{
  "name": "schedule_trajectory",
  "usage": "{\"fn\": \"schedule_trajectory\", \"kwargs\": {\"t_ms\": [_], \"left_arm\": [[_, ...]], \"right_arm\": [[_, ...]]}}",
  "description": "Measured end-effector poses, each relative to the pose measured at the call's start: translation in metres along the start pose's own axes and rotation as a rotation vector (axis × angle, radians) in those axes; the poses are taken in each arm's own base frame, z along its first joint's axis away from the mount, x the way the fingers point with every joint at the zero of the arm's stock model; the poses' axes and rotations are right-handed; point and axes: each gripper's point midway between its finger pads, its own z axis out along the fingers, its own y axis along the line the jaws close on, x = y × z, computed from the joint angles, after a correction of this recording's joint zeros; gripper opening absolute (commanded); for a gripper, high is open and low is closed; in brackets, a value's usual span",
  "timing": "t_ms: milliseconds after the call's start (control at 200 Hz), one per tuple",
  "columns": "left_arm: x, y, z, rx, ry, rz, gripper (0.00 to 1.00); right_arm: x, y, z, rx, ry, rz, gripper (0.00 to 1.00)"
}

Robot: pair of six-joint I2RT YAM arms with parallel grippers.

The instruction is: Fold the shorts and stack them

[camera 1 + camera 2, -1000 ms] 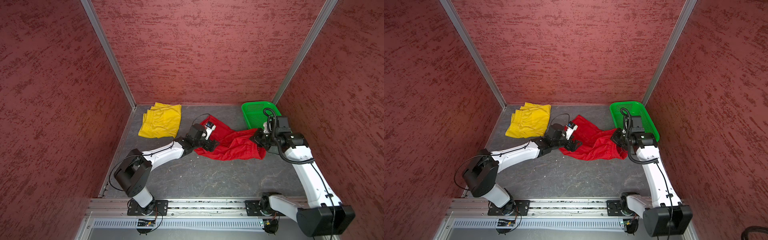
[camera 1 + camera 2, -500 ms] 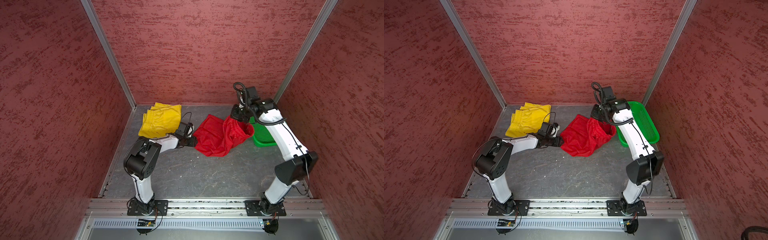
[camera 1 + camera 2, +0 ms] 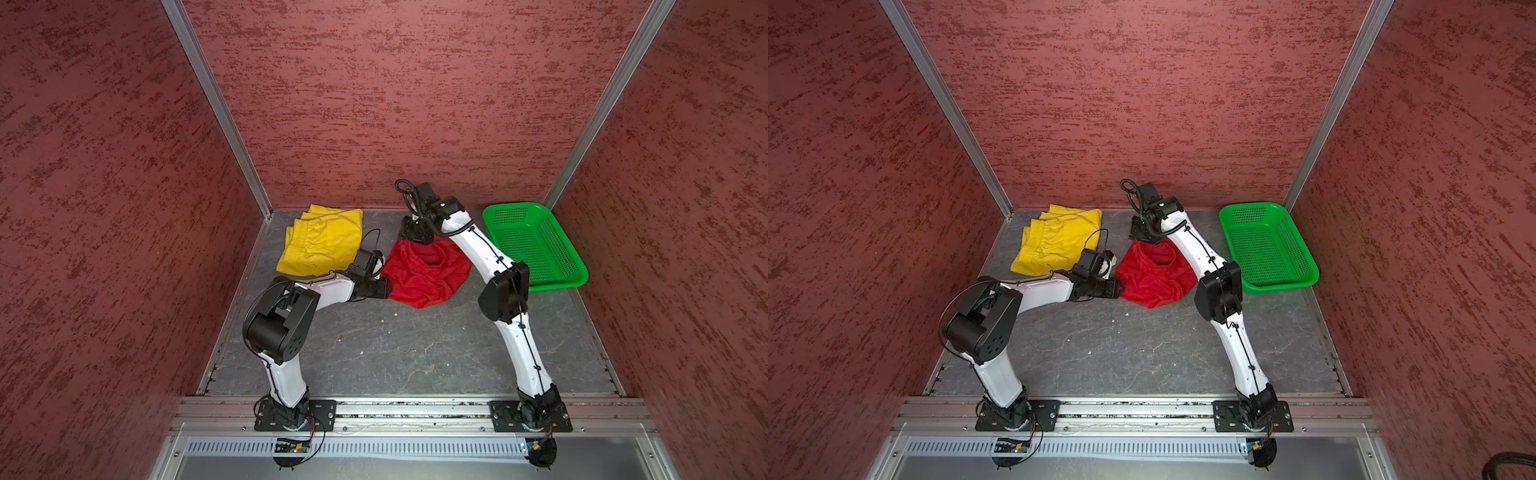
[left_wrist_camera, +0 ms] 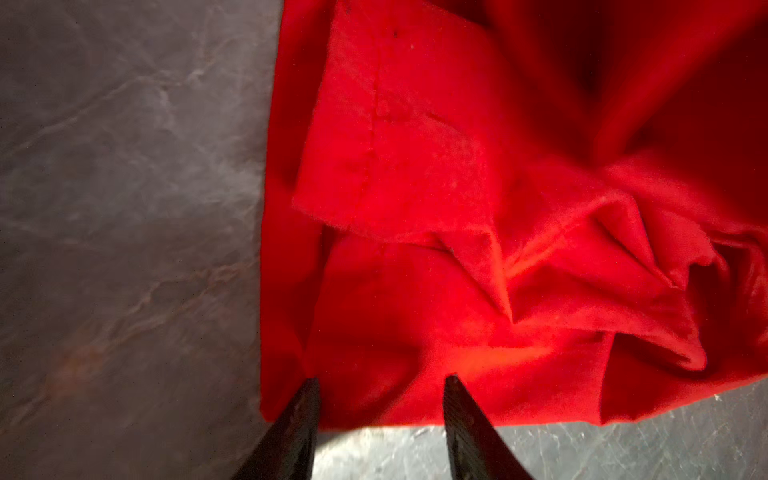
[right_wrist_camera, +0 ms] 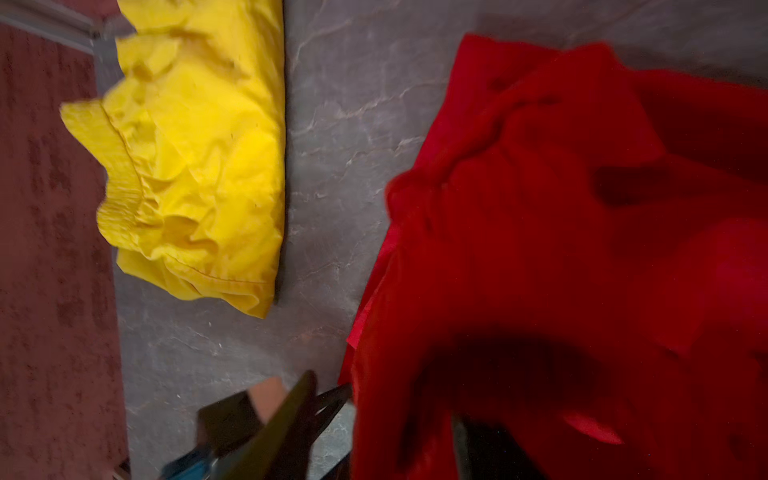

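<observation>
Red shorts (image 3: 428, 274) lie crumpled just left of the basket (image 3: 513, 206), yellow shorts (image 3: 322, 241) farther left; left gripper (image 4: 380, 399) half wide at the red hem, right gripper (image 5: 382, 399) wide over them

The grey marbled tabletop (image 3: 395, 345) carries folded yellow shorts (image 3: 322, 241) back left, crumpled red shorts (image 3: 424, 278) midway, a green basket (image 3: 559, 286) right.

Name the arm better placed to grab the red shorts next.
Probably left: the left pincer sits low, jaws open astride the edge of the red shorts; the right pincer hangs above their far side.
</observation>
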Motion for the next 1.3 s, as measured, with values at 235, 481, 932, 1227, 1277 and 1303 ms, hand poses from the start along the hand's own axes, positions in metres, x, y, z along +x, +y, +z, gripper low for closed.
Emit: {"fn": "schedule_trajectory", "kwargs": {"t_ms": [235, 481, 932, 1227, 1277, 1303], "left_arm": [[-0.031, -0.019, -0.076, 0.015, -0.166, -0.010, 0.59], [-0.051, -0.066, -0.102, 0.142, -0.241, 0.093, 0.66], [-0.058, -0.120, 0.006, 0.171, -0.035, 0.306, 0.60], [-0.072, -0.107, 0.037, 0.118, 0.002, 0.283, 0.21], [-0.078, -0.104, 0.035, 0.119, -0.004, 0.276, 0.25], [-0.081, -0.103, 0.034, 0.118, -0.010, 0.269, 0.30]], "right_arm": [[-0.004, 0.033, -0.019, -0.090, -0.065, -0.093, 0.86], [-0.004, 0.025, -0.139, -0.183, -0.272, -0.099, 0.80], [0.096, -0.145, -0.062, -0.062, -0.169, 0.230, 0.68], [0.100, -0.138, -0.044, -0.187, -0.216, 0.237, 0.61], [0.103, -0.137, -0.038, -0.200, -0.210, 0.240, 0.60], [0.104, -0.137, -0.035, -0.204, -0.207, 0.241, 0.59]]}}
